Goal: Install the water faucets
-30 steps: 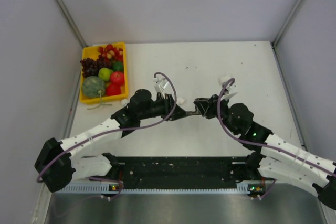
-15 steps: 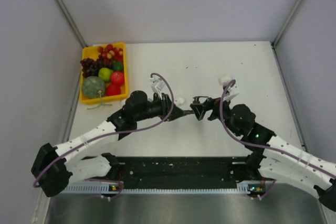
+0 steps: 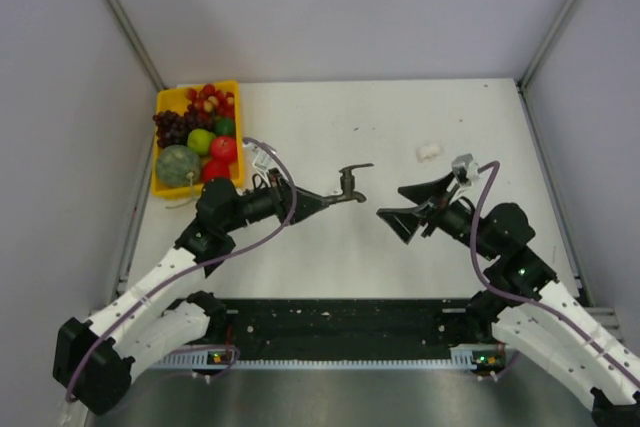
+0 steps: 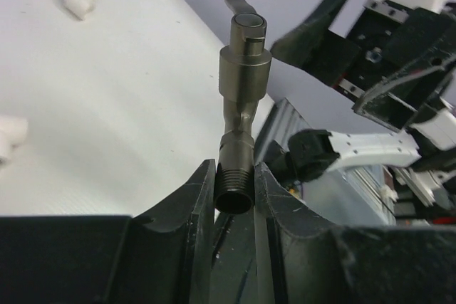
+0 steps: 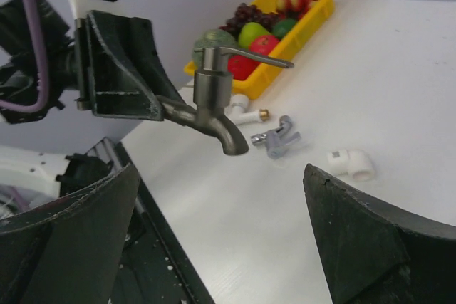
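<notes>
My left gripper (image 3: pixel 322 197) is shut on the threaded end of the dark grey lever-handled faucet (image 3: pixel 347 183), which it holds above the table with the spout pointing down. In the left wrist view the faucet (image 4: pixel 244 69) stands up from between the fingers (image 4: pixel 196 197). My right gripper (image 3: pixel 390 201) stands wide open just right of the faucet and apart from it. In the right wrist view the faucet (image 5: pixel 214 97) hangs ahead of the open gripper (image 5: pixel 221 169). A silvery faucet (image 5: pixel 278 137), a white-bodied faucet (image 5: pixel 246 113) and a white elbow fitting (image 5: pixel 351 164) lie on the table.
The yellow tray (image 3: pixel 160 182) of toy fruit sits at the back left of the table. A small white fitting (image 3: pixel 429 151) lies at the back right. Grey walls close in the table on three sides. A black rail (image 3: pixel 340 322) runs along the near edge.
The right gripper has opened, let go of the dark faucet and drawn back to the right. The left arm has pulled back to the left with the faucet in it.
</notes>
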